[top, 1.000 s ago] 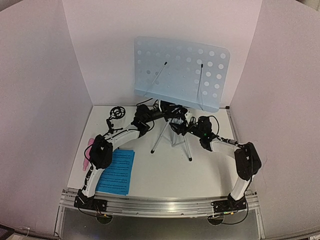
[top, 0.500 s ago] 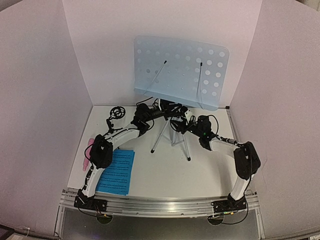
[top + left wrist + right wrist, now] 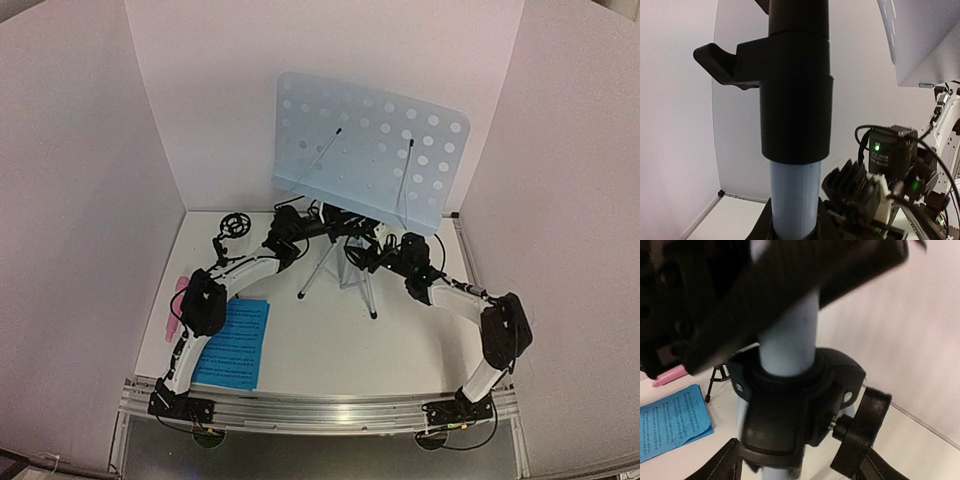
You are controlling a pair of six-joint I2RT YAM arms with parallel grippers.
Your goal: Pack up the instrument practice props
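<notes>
The pale perforated music stand (image 3: 370, 165) rises at the back middle on its silver tripod (image 3: 335, 272), its desk tilted. My left gripper (image 3: 335, 226) (image 3: 794, 227) is shut on the pale blue pole (image 3: 795, 192), just under a black collar (image 3: 796, 100). My right gripper (image 3: 366, 250) (image 3: 797, 467) stands open, its fingers (image 3: 725, 466) on either side of the black tripod hub (image 3: 790, 405), next to its knob (image 3: 861, 427). The small black mic stand (image 3: 235, 226), the pink microphone (image 3: 176, 305) and a blue sheet-music page (image 3: 234, 342) lie at the left.
White walls (image 3: 90, 200) close in the white table (image 3: 320, 345) on the left, back and right. A metal rail (image 3: 320, 410) with both arm bases runs along the near edge. The right arm's wrist with cables (image 3: 890, 165) sits close beside the pole.
The music stand's desk has tipped to the right, and the tripod feet have shifted slightly left. The right arm has stretched further right, its jaws closing and reopening a little. The left grip is unchanged.
</notes>
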